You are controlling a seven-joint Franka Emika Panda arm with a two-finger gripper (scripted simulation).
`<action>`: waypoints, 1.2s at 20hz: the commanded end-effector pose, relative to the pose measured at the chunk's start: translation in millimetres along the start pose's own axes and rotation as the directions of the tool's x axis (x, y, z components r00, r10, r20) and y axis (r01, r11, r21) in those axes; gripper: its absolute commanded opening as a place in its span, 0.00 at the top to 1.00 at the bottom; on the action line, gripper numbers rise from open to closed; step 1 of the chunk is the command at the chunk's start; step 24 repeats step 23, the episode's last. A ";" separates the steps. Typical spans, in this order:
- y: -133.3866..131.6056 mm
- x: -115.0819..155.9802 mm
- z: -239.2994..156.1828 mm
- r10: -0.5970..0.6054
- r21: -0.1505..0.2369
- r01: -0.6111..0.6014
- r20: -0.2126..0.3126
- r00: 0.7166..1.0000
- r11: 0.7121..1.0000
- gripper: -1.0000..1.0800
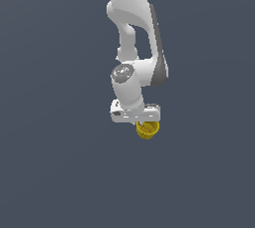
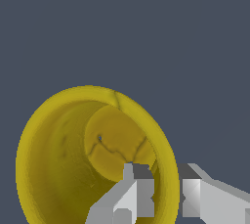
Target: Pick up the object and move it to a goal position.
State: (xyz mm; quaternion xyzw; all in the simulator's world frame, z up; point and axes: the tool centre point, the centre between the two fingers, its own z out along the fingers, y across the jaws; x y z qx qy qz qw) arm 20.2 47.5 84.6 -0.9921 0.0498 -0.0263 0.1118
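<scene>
1. In the exterior view we see the white arm point(image 1: 133, 48) reaching down from the top of the frame over a plain dark grey ground point(image 1: 50, 172).
2. Our gripper point(image 1: 146, 122) sits at the arm's lower end, and the yellow tub point(image 1: 148, 129) hangs directly beneath it, toward the exterior view's right of the wrist.
3. In the wrist view the tub point(image 2: 58, 164) fills the lower part of the picture, its round rim and open mouth turned toward the camera so that we look down to its base.
4. One finger point(image 2: 132, 193) lies inside the tub and the other finger point(image 2: 205, 198) outside, so the gripper point(image 2: 163, 189) is pinched narrow on the tub's wall.
5. We cannot tell whether the tub touches the ground.
</scene>
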 end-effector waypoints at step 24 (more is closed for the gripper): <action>-74.1 39.3 -131.8 -0.001 0.000 0.001 -0.005 1.000 1.000 1.00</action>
